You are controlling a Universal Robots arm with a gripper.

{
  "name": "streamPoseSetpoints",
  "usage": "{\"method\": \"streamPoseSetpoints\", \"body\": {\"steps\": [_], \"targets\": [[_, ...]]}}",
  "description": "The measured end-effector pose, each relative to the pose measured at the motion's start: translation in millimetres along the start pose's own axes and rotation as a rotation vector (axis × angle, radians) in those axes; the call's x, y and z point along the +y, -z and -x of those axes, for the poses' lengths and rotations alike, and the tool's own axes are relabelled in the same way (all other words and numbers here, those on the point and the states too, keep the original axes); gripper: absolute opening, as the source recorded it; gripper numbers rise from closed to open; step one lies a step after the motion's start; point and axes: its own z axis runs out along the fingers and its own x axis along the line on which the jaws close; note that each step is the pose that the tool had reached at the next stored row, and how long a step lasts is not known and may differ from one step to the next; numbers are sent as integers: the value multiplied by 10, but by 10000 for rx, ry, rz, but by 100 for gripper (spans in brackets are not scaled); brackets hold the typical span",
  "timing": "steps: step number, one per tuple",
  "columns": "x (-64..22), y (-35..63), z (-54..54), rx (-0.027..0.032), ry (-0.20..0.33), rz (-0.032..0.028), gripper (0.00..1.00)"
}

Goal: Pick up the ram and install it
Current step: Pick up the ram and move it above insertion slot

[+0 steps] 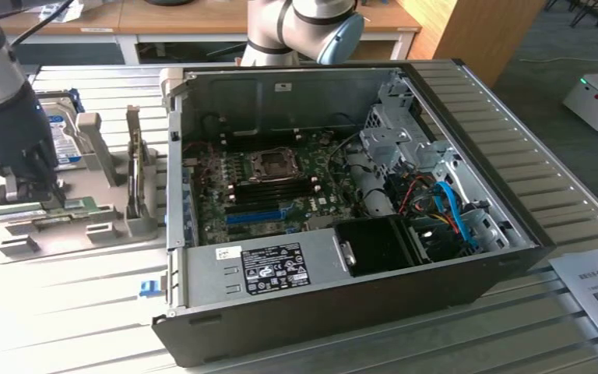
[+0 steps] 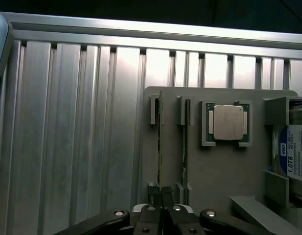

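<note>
**Claw (image 2: 160, 190) clamped on ram (image 2: 159, 142) above its holder**

Fingertips (image 2: 154, 196) sit nearly together, pinching the middle of the ram. It is held on edge above the slot nearest the edge of the grey holder (image 2: 214, 171). A second stick (image 2: 186, 142) stands in the neighbouring slot, just beside it. Further along are a processor (image 2: 228, 122) and a hard drive (image 2: 297, 152). The holder rests on the ribbed metal table (image 2: 82, 122), to the exterior view's left of the open computer case (image 1: 382, 304).
</note>
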Motion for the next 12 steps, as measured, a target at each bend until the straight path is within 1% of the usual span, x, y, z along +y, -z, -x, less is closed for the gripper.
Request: {"method": "streamPoseSetpoints", "body": {"steps": [12], "targets": [[0, 193, 4, 0, 0, 2, 12]]}}
